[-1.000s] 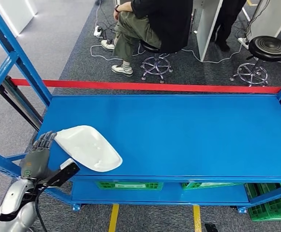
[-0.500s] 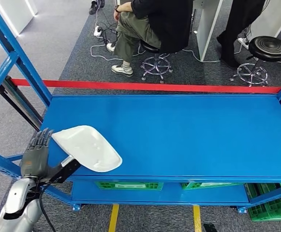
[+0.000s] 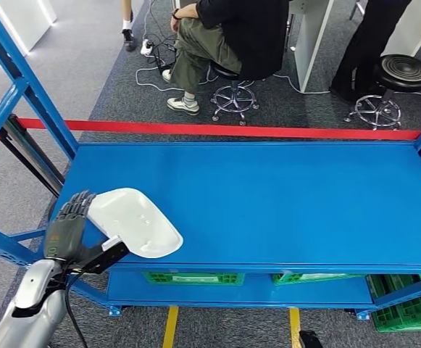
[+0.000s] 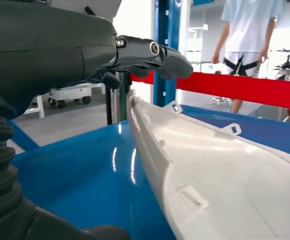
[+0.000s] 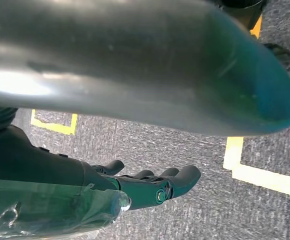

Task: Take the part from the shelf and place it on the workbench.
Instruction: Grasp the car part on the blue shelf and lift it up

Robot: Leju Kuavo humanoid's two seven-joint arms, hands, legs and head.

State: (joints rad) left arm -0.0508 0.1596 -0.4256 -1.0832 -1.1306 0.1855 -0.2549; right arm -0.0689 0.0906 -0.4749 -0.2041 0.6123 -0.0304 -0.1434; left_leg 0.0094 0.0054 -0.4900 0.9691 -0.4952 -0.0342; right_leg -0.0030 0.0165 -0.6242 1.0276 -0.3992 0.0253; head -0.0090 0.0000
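The left robot hand (image 3: 68,230), fingers spread, holds nothing beside the white part (image 3: 134,221) at the blue shelf's (image 3: 285,196) left front edge.

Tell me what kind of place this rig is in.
Probably an indoor robot test lab or workshop: a blue steel shelf in front of a red barrier, yellow floor marking on grey carpet, a seated person among trailing cables.

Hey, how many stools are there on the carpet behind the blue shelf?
2. One stool sits behind the shelf's middle, with a seated person on it. The empty black stool stands far right, beside a standing person's legs. Others may lie outside the picture.
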